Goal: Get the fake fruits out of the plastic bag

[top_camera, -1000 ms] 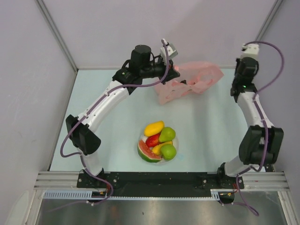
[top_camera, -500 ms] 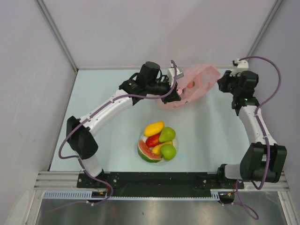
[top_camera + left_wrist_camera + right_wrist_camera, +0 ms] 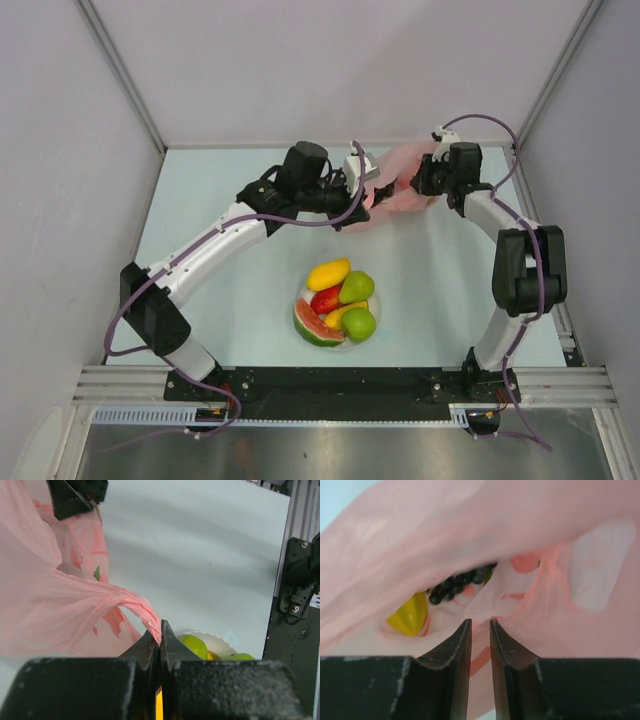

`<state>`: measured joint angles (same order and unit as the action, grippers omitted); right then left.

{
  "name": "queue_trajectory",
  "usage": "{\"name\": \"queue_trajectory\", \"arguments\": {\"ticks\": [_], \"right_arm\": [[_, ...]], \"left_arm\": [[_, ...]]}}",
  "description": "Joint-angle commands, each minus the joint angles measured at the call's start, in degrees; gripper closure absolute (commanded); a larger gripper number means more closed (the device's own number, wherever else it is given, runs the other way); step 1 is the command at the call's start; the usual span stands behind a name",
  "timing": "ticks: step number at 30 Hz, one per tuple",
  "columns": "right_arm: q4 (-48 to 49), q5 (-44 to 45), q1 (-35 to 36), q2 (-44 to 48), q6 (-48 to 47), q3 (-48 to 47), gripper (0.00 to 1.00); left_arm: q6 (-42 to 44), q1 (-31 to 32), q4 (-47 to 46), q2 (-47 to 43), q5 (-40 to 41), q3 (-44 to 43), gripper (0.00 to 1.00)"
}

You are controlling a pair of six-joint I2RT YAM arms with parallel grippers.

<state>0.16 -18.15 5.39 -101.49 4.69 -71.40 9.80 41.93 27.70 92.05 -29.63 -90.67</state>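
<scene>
Plastic bag [image 3: 60, 610] holds grape bunch [image 3: 460, 585] and yellow piece [image 3: 410, 615]; left fingers [image 3: 145, 655] clamp its edge. Right fingers [image 3: 455, 650] stand slightly apart.

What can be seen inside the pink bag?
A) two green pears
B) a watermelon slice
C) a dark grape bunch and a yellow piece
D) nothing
C: the right wrist view looks into the plastic bag and shows the grape bunch beside a yellow piece.

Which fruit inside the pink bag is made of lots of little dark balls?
The grape bunch, deep inside the plastic bag. The yellow piece to its left is one smooth, shiny lump instead.
</scene>
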Motion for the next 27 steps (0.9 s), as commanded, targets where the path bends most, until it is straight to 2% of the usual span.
{"name": "queue_trajectory", "arguments": {"ticks": [1, 4, 6, 8, 10, 13, 16, 19, 23, 27], "right_arm": [[1.77, 3.30, -0.64, -6.33, 0.59, -7.17, 0.73], [1.59, 9.42, -0.73, -10.37, -1.69, -8.23, 0.72], [2.12, 13.21, -2.13, -11.62, -1.70, -8.23, 0.78], [3.87, 21.02, -3.62, -11.89, -0.47, -8.23, 0.83], [5.71, 26.73, -7.21, -11.10, 0.23, -8.32, 0.89], [8.09, 30.79, -11.79, -8.29, -0.38, -9.02, 0.92], [5.82, 32.56, -16.44, -3.20, 1.63, -8.76, 0.95], [1.26, 27.76, -21.18, 3.91, 6.11, -4.82, 0.98], [-3.93, 23.87, -25.16, 16.12, 9.81, 7.56, 1.00], [-7.28, 23.34, -27.53, 29.92, 10.16, 24.85, 1.00]], "left_arm": [[2.67, -0.18, 1.12, -2.75, 2.02, 1.29, 1.00], [4.17, -0.10, 2.09, -2.58, 3.60, 1.29, 1.00], [5.40, -0.18, 2.62, -2.49, 4.49, 0.76, 1.00], [6.45, -0.18, 2.79, -2.75, 5.28, 0.59, 1.00], [7.07, -0.18, 2.62, -2.84, 6.15, 0.15, 1.00], [7.07, -0.18, 2.35, -2.49, 5.46, -1.26, 1.00], [6.55, -0.10, 1.57, -1.87, 3.62, -2.84, 1.00], [5.32, -0.10, 0.42, -0.65, 1.42, -3.28, 1.00], [4.00, 0.69, 0.25, 1.81, -2.53, -3.11, 1.00], [3.29, 1.84, -0.10, 2.96, -5.09, -1.80, 1.00]]}}
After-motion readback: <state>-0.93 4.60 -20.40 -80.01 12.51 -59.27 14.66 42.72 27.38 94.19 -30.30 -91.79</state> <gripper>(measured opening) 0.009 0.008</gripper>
